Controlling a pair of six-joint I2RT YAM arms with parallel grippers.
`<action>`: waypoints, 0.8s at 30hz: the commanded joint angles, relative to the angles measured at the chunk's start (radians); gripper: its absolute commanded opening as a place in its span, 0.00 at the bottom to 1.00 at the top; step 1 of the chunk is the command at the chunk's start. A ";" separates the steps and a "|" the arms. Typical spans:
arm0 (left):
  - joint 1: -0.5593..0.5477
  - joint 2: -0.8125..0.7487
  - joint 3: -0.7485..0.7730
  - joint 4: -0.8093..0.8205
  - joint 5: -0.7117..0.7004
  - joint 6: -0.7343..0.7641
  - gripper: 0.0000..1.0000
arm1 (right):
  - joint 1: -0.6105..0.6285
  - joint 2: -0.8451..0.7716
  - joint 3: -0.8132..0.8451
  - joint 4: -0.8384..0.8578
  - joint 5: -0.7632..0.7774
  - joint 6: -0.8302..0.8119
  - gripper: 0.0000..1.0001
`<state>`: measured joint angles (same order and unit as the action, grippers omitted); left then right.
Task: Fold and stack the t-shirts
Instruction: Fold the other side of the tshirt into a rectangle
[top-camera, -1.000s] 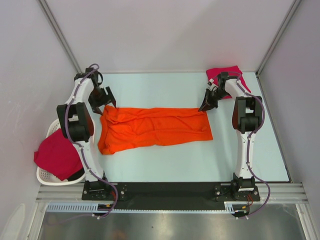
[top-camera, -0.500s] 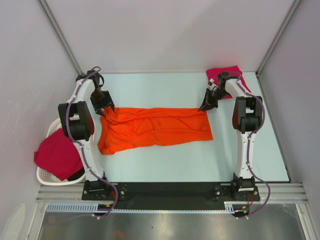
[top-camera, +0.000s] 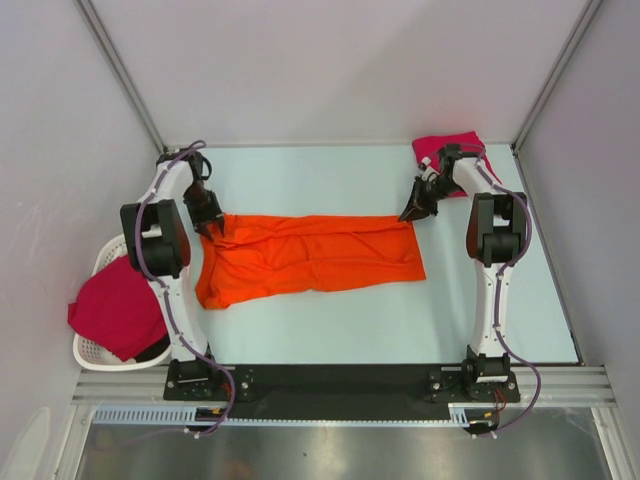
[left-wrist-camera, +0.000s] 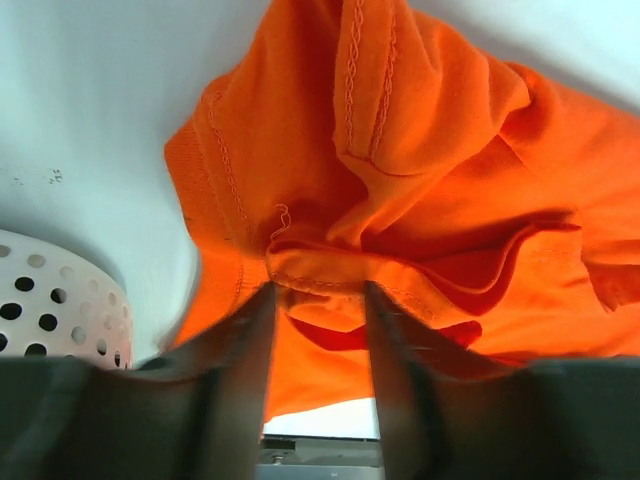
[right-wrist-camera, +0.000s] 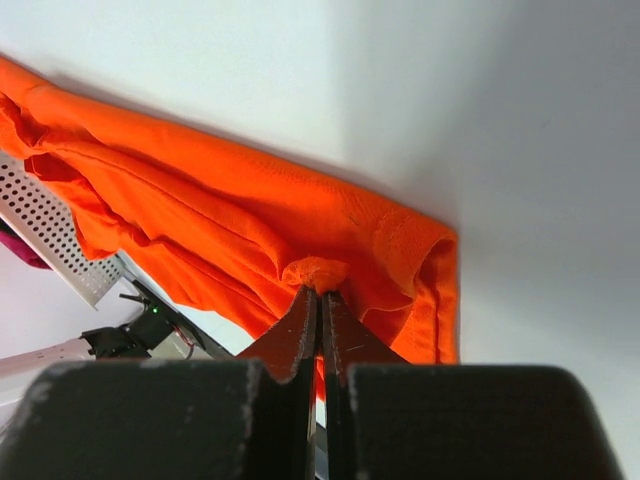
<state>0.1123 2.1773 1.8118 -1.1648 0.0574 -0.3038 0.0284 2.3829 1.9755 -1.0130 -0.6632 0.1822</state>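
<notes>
One crimson t-shirt (top-camera: 455, 147) folded at one o'clock; second crimson t-shirt (top-camera: 112, 308) in basket (top-camera: 97, 263) at eight; your orange t-shirt (top-camera: 310, 255) unstacked: right claw (right-wrist-camera: 320, 295) pinches it, left claw (left-wrist-camera: 318, 295) half-open astride it.

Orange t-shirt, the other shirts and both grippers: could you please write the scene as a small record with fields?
orange t-shirt: spread on the table, wrinkled
left gripper: at its far left corner, fingers apart, a fold of hem between them
right gripper: shut, pinching its far right corner
crimson t-shirt: draped over the white basket, left of the table
second crimson t-shirt: at the table's far right corner
</notes>
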 joint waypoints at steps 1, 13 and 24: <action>-0.011 -0.008 0.001 -0.018 -0.033 0.035 0.36 | -0.007 -0.010 0.036 -0.002 -0.022 -0.004 0.01; -0.031 -0.063 -0.022 0.036 -0.002 0.058 0.01 | -0.012 -0.030 0.020 0.001 -0.033 -0.007 0.01; -0.103 -0.373 -0.283 0.088 -0.215 0.114 0.00 | -0.015 -0.070 0.013 0.008 -0.070 0.003 0.47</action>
<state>0.0158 1.9450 1.6382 -1.0958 -0.0284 -0.2096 0.0208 2.3825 1.9751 -1.0115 -0.7017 0.1852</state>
